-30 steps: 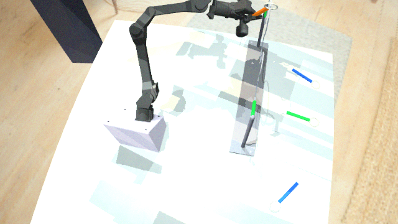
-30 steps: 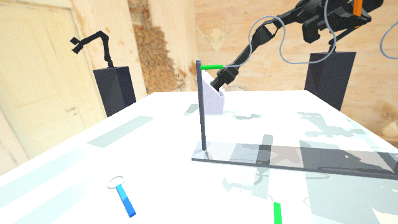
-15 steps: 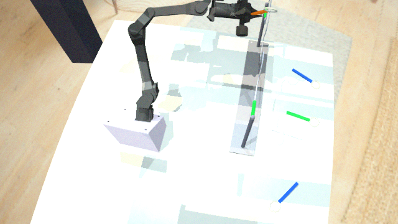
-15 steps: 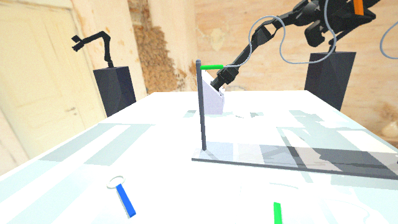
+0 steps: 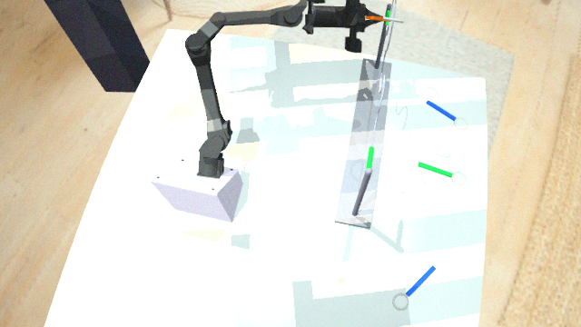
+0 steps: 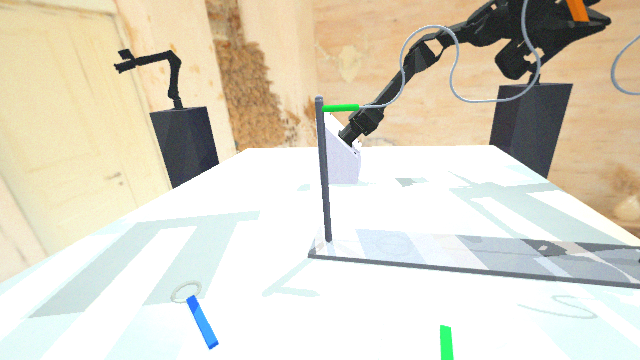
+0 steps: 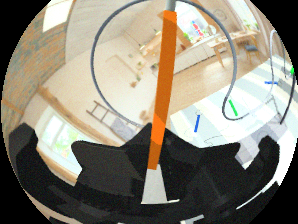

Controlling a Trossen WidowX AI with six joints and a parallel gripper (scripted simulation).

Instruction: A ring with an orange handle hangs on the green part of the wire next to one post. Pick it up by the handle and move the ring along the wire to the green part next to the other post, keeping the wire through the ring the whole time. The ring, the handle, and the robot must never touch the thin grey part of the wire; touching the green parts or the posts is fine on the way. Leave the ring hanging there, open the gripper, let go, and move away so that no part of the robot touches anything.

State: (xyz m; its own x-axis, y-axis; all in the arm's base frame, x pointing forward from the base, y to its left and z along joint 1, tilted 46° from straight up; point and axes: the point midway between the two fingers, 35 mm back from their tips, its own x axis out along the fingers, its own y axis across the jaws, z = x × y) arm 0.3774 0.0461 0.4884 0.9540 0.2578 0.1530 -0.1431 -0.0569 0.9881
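My gripper [image 5: 369, 18] [image 6: 575, 15] [image 7: 153, 125] is shut on the orange handle [image 5: 375, 18] [image 6: 579, 9] [image 7: 162, 90], high in the air at the top of the far post [image 5: 380, 47]. The ring [image 5: 394, 21] [image 7: 93, 52] sticks out beyond the handle, close to the green part [image 5: 388, 10] by that post. The thin grey wire [image 6: 452, 70] runs in loops to the green part [image 5: 370, 156] [image 6: 340, 107] at the near post [image 5: 360, 195] [image 6: 325, 170]. I cannot tell whether the ring touches the wire.
The posts stand on a grey base plate [image 5: 359, 136] [image 6: 450, 267]. Spare rings lie on the table: a blue-handled one [image 5: 440, 110], a green-handled one [image 5: 435, 169] [image 6: 446, 342] and another blue-handled one [image 5: 419, 282] [image 6: 201, 320]. Dark pedestals [image 5: 97, 41] [image 6: 185, 145] [image 6: 530, 125] stand beside the table.
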